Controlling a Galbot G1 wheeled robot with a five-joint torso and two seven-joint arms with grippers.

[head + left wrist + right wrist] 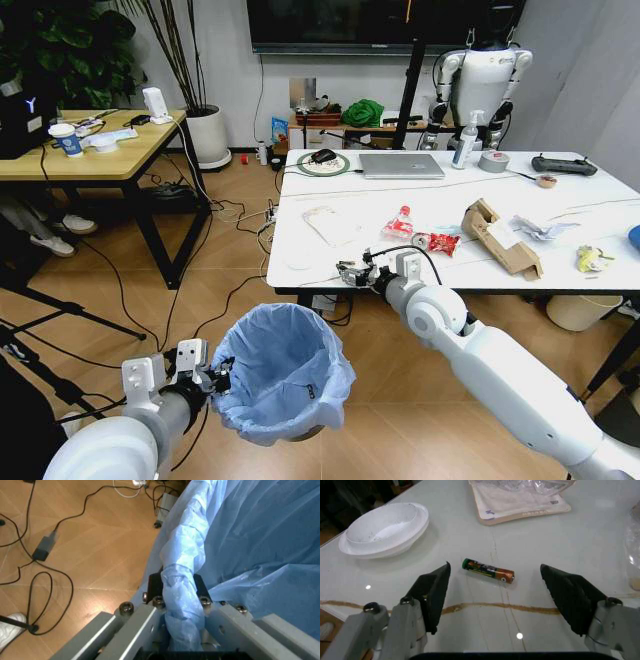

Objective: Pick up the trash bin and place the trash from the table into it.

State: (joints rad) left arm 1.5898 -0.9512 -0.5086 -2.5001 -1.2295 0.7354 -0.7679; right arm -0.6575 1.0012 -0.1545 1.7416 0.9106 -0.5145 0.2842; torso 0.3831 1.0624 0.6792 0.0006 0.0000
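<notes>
Head view: my left gripper (215, 379) pinches the blue-bagged rim of the trash bin (285, 370), held off the floor at 7 o'clock below the desk (300, 235) edge. My right gripper (495, 588) hovers spread over a battery (488, 570) on the desk, a white bowl (385, 528) at its 10 o'clock.

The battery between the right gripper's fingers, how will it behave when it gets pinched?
The battery is a smooth cylinder lying on its side on the glossy table, so it could roll or slip away. It looks rigid, probably dense for its size. The open right gripper straddles it.
</notes>
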